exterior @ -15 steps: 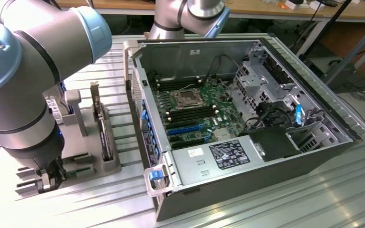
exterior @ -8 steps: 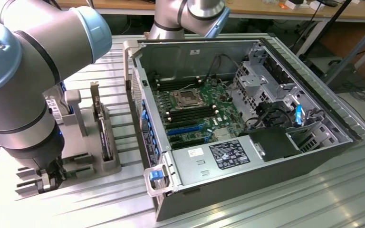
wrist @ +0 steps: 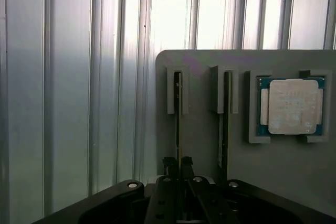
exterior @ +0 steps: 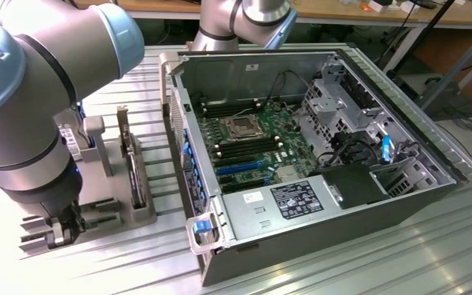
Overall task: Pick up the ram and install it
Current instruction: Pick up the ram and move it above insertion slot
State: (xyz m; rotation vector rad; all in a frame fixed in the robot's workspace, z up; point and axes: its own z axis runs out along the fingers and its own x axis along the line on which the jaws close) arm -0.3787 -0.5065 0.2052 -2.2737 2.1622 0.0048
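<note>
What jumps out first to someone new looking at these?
The open computer case takes up the exterior view's middle and right, with its green motherboard exposed. The robot arm looms large on the exterior view's left. In the wrist view, the tool sits right at the ram, which stands on edge in a slot of the grey holder. A square silver processor lies in a recess of the same holder.

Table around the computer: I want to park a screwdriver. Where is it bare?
The widest bare stretch of table lies along the computer case toward the exterior view's right. A narrow strip runs between the case and the grey holder. Crowded: the holder itself, with the arm and claw over it.
</note>
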